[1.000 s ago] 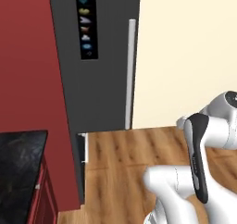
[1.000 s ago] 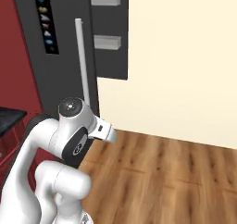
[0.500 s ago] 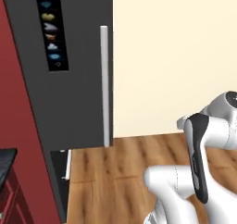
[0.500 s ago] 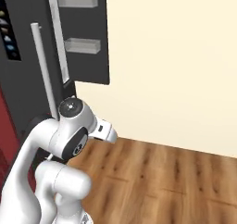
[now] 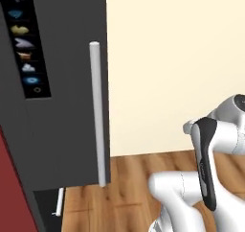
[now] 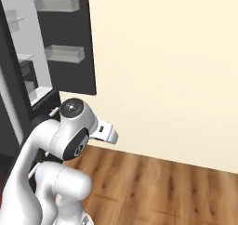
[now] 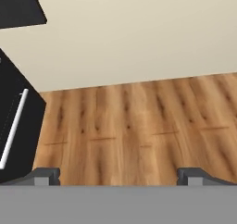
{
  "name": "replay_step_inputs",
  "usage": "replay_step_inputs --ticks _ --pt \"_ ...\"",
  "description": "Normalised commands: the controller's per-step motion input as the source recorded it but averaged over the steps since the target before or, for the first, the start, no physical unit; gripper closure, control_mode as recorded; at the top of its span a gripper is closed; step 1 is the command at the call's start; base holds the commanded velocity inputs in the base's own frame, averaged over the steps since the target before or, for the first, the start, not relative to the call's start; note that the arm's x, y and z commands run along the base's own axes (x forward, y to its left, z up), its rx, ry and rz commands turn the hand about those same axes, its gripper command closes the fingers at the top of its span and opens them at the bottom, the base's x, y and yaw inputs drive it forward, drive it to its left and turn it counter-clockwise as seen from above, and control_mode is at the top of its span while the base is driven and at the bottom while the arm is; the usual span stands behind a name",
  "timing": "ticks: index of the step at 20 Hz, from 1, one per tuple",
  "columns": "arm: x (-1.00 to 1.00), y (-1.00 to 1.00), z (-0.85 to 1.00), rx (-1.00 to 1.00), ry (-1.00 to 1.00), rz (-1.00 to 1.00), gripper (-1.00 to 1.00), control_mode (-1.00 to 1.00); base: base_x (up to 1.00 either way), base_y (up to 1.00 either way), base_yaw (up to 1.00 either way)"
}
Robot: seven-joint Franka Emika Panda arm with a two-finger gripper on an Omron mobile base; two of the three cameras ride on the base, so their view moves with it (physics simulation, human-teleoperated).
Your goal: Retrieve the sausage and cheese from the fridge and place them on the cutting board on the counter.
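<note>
Fridge (image 5: 62, 106): tall, dark grey to nearly black; stands at the left of the left base view, against a cream wall (image 5: 172, 68).
Fridge door front: a vertical icon strip (image 5: 26, 44) of small pale symbols, and a long silver bar handle (image 5: 97, 113) just beside the door's right edge.
Fridge interior: in the right base view a door stands open; pale inner wall (image 6: 18, 56) visible at far left.
Door bins: two clear bins on the inside of the open door, upper bin (image 6: 55, 3) and lower bin (image 6: 65, 53); contents cannot be told, they look see-through.
Inner shelves: pale shelves (image 6: 39, 93) with some dark shapes on them, too small to identify.
Sausage, cheese: cannot be made out among the shelves.
Gripper (image 7: 118, 174): jaws spread wide, nothing between them; the hand view looks past the dark fingertips (image 7: 46, 174) onto wood plank floor (image 7: 134, 126).
Arm: white, folded low before the fridge, well apart from the handle.
</note>
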Motion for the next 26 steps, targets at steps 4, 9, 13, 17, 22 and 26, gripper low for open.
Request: replay_step_inputs --ticks 4,9,13,17,22,26 --pt "0.0 0.0 0.0 0.0 0.0 0.0 -1.0 1.0 0.77 -0.3 0.01" --pt "0.0 0.0 0.0 0.0 0.0 0.0 -1.0 1.0 0.7 -0.39 0.13" --pt "0.0 0.0 0.0 0.0 0.0 0.0 -1.0 1.0 0.66 -0.34 0.25" --pt "0.0 0.0 0.0 0.0 0.0 0.0 -1.0 1.0 0.6 -0.21 0.43" --pt "0.0 0.0 0.0 0.0 0.0 0.0 -1.0 1.0 0.51 -0.14 0.57" --pt "0.0 0.0 0.0 0.0 0.0 0.0 -1.0 1.0 0.48 -0.12 0.62"
